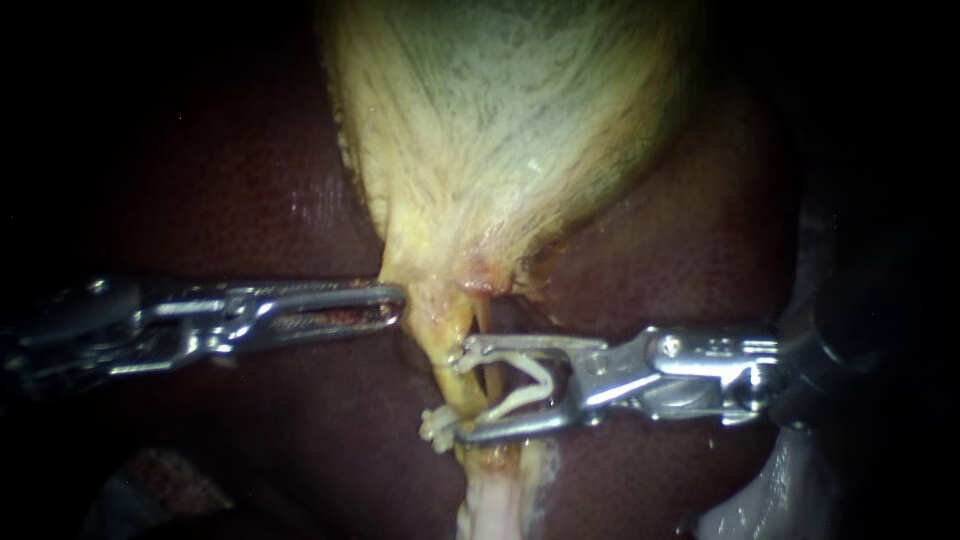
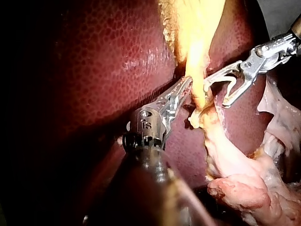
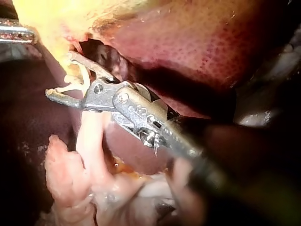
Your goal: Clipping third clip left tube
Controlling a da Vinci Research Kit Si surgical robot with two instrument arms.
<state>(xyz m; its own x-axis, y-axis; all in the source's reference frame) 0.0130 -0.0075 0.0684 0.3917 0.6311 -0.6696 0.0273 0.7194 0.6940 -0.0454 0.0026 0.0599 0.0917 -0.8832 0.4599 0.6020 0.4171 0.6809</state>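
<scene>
Inspection found the gallbladder (image 1: pixel 500 130) pale yellow-green and fibrous, streaked lengthwise and narrowing to a neck against the liver (image 1: pixel 230 180), which was dark red, glossy and finely mottled. From the neck a slim yellowish tube (image 1: pixel 447 345) ran downward in the endoscope view and turned paler and softer lower down. The left instrument (image 1: pixel 395 300), of bright metal with slotted jaws, lay roughly level. Its jaws were drawn together on the edge of the gallbladder's neck. The right instrument (image 1: pixel 463 392), also bright metal, had its jaws spread wide, both bearing on a white plastic clip (image 1: pixel 545 378) seated between them. The clip was a bent V, with its hinge toward the shaft and its mouth pointing to the endoscope view's left. Its long axis was nearly level and crossed the tube's line, and the tube passed between its open legs just below the neck.
</scene>
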